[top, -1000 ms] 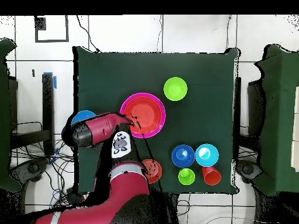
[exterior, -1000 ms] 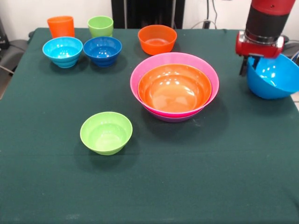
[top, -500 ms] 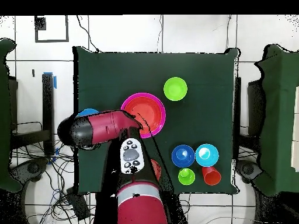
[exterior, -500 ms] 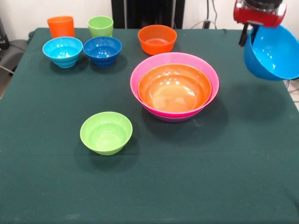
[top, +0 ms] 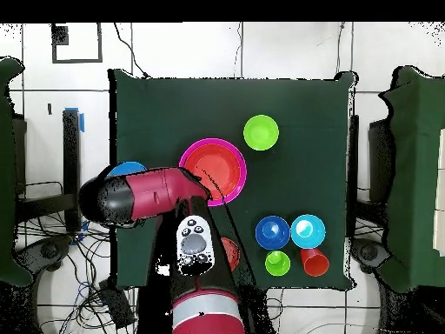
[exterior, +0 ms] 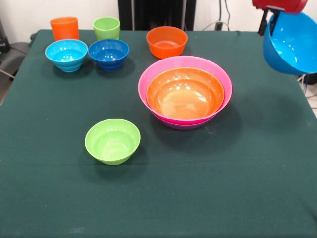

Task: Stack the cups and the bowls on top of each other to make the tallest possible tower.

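Observation:
My gripper [exterior: 266, 24] is at the top right of the front view, shut on the rim of the big blue bowl [exterior: 292, 44], which hangs tilted high above the table's right side. The tower [exterior: 148, 87] stands mid-table: a wide orange bowl [exterior: 184, 94] inside the pink bowl, with a purple rim [exterior: 182, 126] showing beneath. The orange cup [exterior: 65, 28] and the lime-green cup [exterior: 106, 27] stand at the far left. In the overhead view my arm [top: 143, 193] covers the gripper, and a sliver of the blue bowl [top: 129, 167] shows beside the tower [top: 213, 171].
A small light-blue bowl [exterior: 66, 54], a dark-blue bowl [exterior: 109, 53] and a small orange bowl [exterior: 167, 41] stand along the far side. A lime-green bowl [exterior: 113, 141] sits alone at the near left. The table's right edge lies below the held bowl.
My gripper has risen with the big blue bowl, from just above the table's right edge to the top of the front view. Nothing else moved.

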